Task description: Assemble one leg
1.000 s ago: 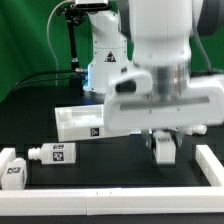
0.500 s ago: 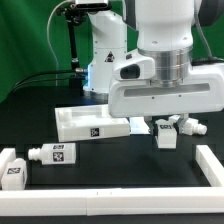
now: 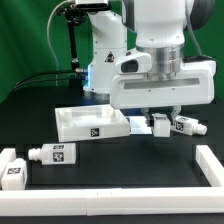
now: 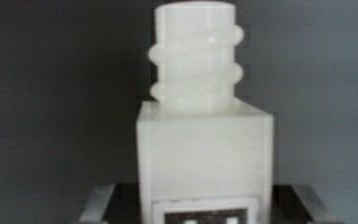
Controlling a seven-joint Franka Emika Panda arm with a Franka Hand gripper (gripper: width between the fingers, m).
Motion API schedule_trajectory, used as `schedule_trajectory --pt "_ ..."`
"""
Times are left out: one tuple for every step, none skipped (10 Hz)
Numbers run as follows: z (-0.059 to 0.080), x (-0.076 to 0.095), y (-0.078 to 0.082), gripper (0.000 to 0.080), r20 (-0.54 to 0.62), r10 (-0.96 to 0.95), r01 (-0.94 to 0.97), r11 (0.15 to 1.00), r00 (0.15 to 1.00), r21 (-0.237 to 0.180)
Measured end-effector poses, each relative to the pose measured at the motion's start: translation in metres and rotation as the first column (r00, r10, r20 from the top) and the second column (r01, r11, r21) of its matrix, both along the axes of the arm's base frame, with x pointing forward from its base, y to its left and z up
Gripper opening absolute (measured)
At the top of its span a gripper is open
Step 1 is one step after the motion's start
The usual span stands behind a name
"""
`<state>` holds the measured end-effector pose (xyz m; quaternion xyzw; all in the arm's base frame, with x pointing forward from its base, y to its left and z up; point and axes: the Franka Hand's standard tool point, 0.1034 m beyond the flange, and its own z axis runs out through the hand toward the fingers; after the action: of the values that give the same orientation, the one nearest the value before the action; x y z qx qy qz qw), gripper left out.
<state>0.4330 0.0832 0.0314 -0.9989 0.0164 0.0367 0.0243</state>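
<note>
At the exterior view's left, a loose leg (image 3: 12, 170) lies by the table's edge, with a second leg (image 3: 55, 153) just beside it, both parked out of my working path. Toward the middle lies the flat panel (image 3: 90, 123). Right of it, the gripper (image 3: 159, 119) is clamped on the leg (image 4: 197, 150). In the wrist view the fingers pinch its tagged square end, leaving the threaded stub (image 4: 197, 60) free, I judge for screwing into the panel. Another leg (image 3: 187, 126) lies just beyond.
</note>
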Motion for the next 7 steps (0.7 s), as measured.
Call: schedule_trajectory --pt "-0.0117 -0.0061 0.0007 0.0282 -0.011 -0.004 0.004 1.0 1.0 -0.002" --pt "-0.0182 -0.0098 0.0061 0.0282 -0.018 0.007 -0.007 1.0 1.0 -0.002" --pt "-0.0209 -0.0124 0.0083 0.0282 -0.025 0.01 -0.01 1.0 1.0 -0.002" --pt "-0.0213 -0.0119 0.0078 0.0282 -0.026 0.006 -0.006 1.0 1.0 -0.002" --pt "-0.0212 -0.0118 0.0078 0.0282 -0.025 0.008 -0.008 1.0 1.0 -0.002" --pt "-0.0212 -0.0118 0.0078 0.0282 -0.025 0.008 -0.008 1.0 1.0 -0.001" --pt "-0.0212 -0.0118 0.0078 0.0282 -0.025 0.008 -0.008 1.0 1.0 -0.001"
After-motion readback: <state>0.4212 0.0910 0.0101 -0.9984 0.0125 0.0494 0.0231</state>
